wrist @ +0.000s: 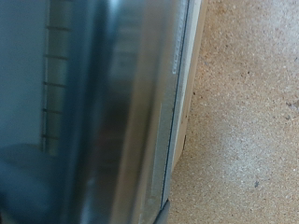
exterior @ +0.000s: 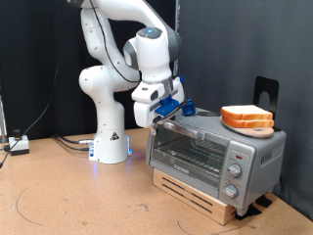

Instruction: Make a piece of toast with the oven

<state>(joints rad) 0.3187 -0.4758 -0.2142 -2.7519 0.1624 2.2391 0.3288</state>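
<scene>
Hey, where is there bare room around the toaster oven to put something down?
Bare table top lies at the exterior view's left, between the robot base and the oven. The oven's top is crowded: bread slices at its right end, the gripper over its left corner.

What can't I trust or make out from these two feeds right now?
- Gripper: in the exterior view its fingers merge with the oven top edge; open or shut unclear. Not visible in the wrist view.
- Wrist view: motion-blurred, the oven front close up and table top at right.
- Toast: not visible in the wrist view.
- Knobs: settings too small.
</scene>
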